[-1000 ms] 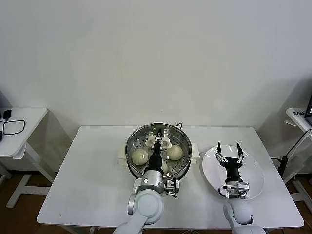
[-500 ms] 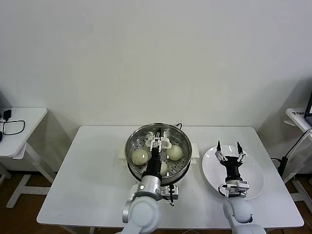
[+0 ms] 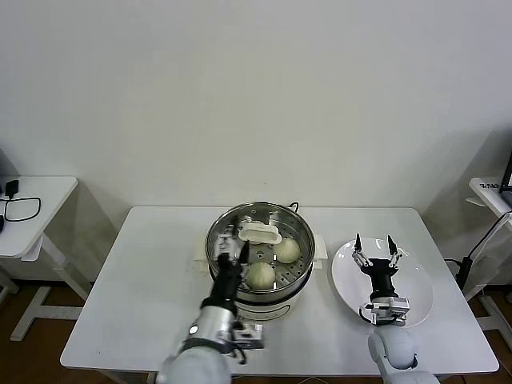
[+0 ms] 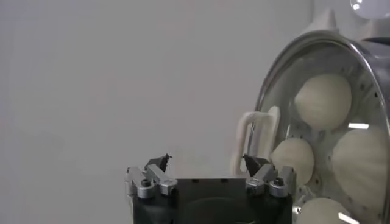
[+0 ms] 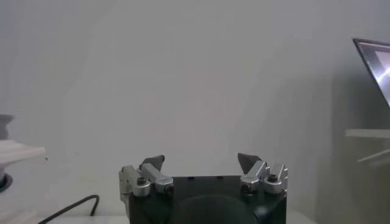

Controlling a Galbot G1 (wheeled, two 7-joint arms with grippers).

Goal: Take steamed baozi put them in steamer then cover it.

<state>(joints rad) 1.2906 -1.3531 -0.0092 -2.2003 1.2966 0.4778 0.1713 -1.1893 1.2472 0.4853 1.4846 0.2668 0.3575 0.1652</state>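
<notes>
Over the preceding second the left gripper (image 3: 233,244) had released the whitish handle (image 3: 259,234) of the cover (image 3: 258,240) and drawn back toward the robot and to its left. One second earlier its fingers were pinched on that handle at the middle of the steamer (image 3: 260,276); half a second earlier they were already spread with the handle between them. At the moment inspected the gripper stood with jaws wide apart and nothing between them, low over the near-left rim of the steamer.

The cover lay seated on the steamer, its handle upright at the centre. Beneath the glass, steamed baozi (image 3: 260,274) rested on the perforated tray; two were plain in the head view, and the left wrist view showed four pale domes (image 4: 322,100) through the lid. The white plate (image 3: 417,308) to the right of the steamer held no buns.

In the inspector's judgement, the buns were loaded and the lid placed, so the task appeared complete or nearly so, with only withdrawal of the arm remaining.

Relative to the left gripper, the cover's handle lay just beyond and to the right of the fingertips, near but apart.

The right gripper (image 3: 374,247) hovered above the plate, well apart from the steamer, jaws spread and empty, unchanged in position across the three head views.
</notes>
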